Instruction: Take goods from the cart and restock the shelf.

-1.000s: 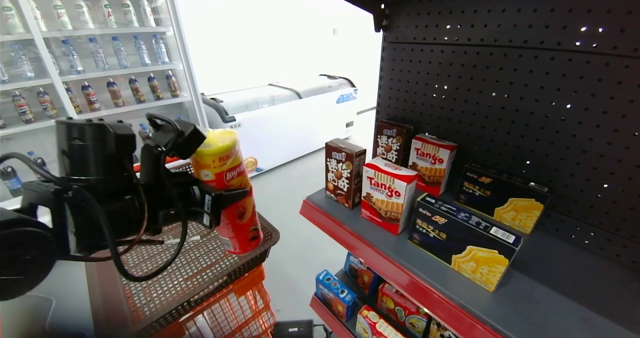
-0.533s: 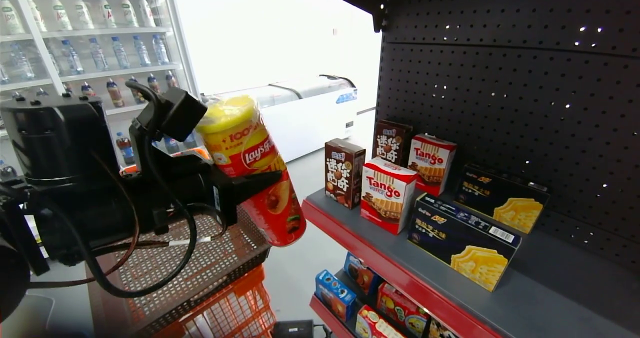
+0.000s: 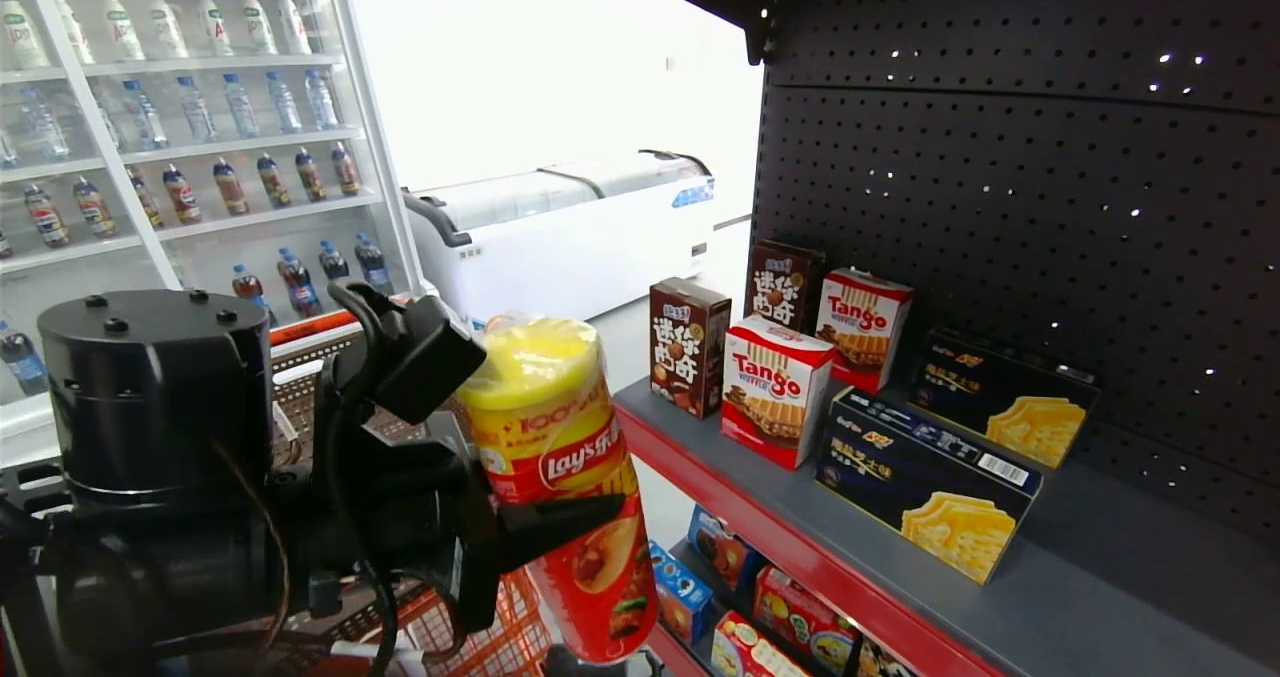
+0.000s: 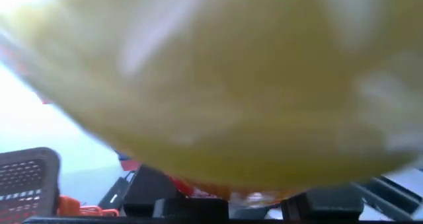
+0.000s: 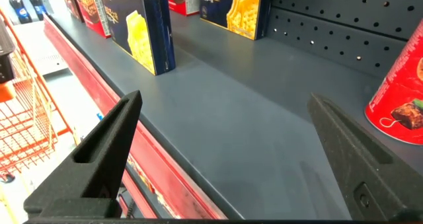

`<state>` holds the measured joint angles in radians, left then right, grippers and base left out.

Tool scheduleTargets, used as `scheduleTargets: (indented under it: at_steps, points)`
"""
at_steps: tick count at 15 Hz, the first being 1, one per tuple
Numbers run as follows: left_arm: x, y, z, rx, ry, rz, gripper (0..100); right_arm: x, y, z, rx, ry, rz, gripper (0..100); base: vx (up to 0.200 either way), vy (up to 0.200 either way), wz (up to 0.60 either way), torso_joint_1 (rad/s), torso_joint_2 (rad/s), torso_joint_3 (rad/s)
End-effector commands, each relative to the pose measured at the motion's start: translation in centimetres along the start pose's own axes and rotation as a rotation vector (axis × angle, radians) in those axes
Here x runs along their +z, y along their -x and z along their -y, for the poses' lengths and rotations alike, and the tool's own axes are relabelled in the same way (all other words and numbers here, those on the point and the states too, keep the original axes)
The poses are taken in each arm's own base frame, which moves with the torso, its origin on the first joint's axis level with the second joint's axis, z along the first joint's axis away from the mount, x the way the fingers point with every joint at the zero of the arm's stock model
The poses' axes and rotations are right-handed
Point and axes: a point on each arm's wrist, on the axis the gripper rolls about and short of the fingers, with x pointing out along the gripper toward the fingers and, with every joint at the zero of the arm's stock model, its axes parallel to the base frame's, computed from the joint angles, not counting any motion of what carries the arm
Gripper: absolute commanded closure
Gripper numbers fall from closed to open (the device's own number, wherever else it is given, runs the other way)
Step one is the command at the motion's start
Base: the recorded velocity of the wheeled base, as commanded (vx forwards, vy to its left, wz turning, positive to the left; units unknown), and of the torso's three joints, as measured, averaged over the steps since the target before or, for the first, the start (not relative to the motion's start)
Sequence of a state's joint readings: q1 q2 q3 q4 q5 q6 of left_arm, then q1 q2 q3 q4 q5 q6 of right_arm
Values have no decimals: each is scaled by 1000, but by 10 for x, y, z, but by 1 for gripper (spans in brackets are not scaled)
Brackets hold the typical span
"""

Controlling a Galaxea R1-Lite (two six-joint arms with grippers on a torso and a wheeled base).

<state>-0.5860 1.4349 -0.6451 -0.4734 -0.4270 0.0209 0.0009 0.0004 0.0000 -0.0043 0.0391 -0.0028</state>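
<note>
Just off the red front edge of the grey shelf (image 3: 700, 432), the left gripper (image 3: 540, 497) pinches a tilted, yellow-lidded red chip canister (image 3: 565, 437) beside the orange cart (image 3: 490, 637). Over the shelf board the right gripper (image 5: 225, 151) hangs, fingers spread, near a second red canister (image 5: 404, 85).

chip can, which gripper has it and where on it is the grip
The left gripper holds the chip can around its middle, below the yellow lid. The right gripper is open, holding nothing.

shelf (image 3: 1100, 597): grey, red edge | on it: brown boxes (image 3: 688, 345), wafer boxes (image 3: 776, 390), dark blue boxes (image 3: 930, 482), red can (image 5: 403, 92)
</note>
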Motion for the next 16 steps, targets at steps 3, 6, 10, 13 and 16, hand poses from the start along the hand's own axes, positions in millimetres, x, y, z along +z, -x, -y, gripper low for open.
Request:
scheduleTargets:
  at_steps: [3,6,10,13,16]
  points:
    - [-2,9,11,-77,-57,-10,100,0,0,0,1,0,1,0,0,0,0,0,0,0]
    - [-2,10,11,-96,-56,-9,100,0,0,0,1,0,1,0,0,0,0,0,0,0]
    - [2,17,15,-108,-70,15,100,0,0,0,1,0,1,0,0,0,0,0,0,0]
    - [0,17,15,-113,-68,11,100,0,0,0,1,0,1,0,0,0,-200,-1,2,2]
    - [-2,17,16,-127,-65,5,100,0,0,0,1,0,1,0,0,0,-600,-3,1,4]
